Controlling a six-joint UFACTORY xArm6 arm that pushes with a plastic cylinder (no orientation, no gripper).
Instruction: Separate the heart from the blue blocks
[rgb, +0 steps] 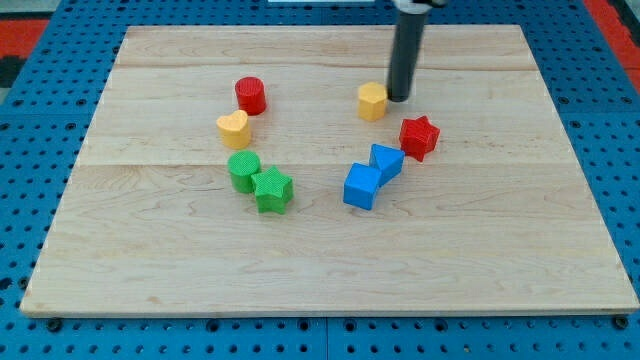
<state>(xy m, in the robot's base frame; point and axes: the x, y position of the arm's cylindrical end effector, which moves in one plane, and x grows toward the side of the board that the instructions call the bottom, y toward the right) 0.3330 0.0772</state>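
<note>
Yellow heart (232, 128) sits well left of the blue blocks (372, 174), while my tip (398, 98), no grasping hand, touches the yellow hexagon (372, 101) above them.

All that shows of the robot is a straight, dark grey-to-black cylindrical rod with a smooth matte surface, entering from the top of the frame beneath a wider grey collar. My tip (398, 99) ends blunt and flat.

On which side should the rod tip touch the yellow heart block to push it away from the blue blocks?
Probably its right face: the yellow heart block sits left of the two blue blocks, so pushing leftward widens the gap. My tip is now beside the yellow hexagonal block.
</note>
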